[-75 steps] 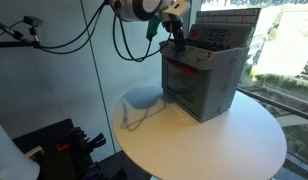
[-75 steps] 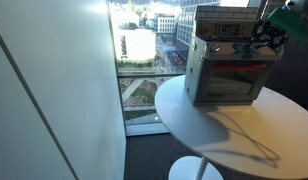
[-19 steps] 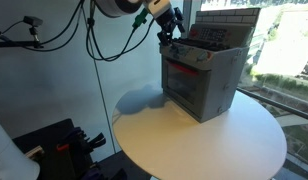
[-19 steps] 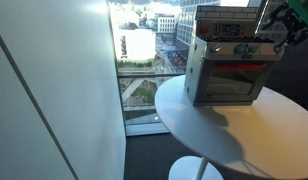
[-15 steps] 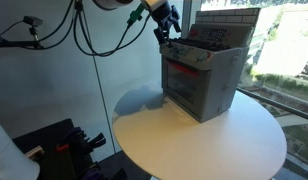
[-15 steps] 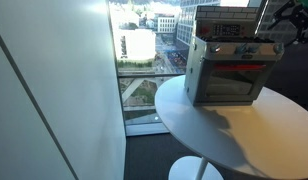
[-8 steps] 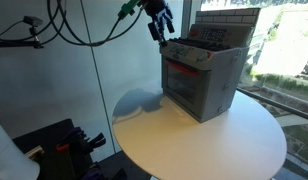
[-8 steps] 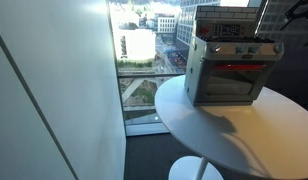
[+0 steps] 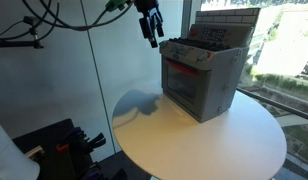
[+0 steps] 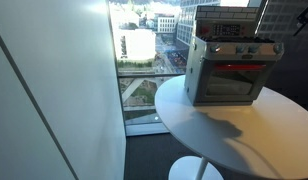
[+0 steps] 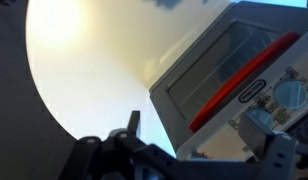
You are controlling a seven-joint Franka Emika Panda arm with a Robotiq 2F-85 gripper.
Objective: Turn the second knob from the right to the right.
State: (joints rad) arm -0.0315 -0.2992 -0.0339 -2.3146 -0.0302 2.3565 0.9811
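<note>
Zero contact now: gripper (image 9: 151, 28) hangs above and left of the toy oven (image 9: 199, 75), well apart from it. Fingers (image 11: 130, 125) are spread wide in the wrist view with nothing between them, so released. A few seconds ago it was down at the oven's top front edge on the controls; since then it has lifted off and swung left, and it has almost left the frame of an exterior view.

My read: the turn attempt is over and the arm is retracting. Can't confirm the second knob from the right actually rotated, too small to read.

Target sits in the knob row (image 10: 242, 48) along the top of the oven front, just above the red handle (image 11: 244, 85).

Oven: boxy grey moulded plastic, glossy clear door pane, curved red bar handle, small round knobs. It stands on the far side of a round table (image 9: 224, 145), smooth matte white top. Black cables (image 9: 64, 25) loop off the arm.
</note>
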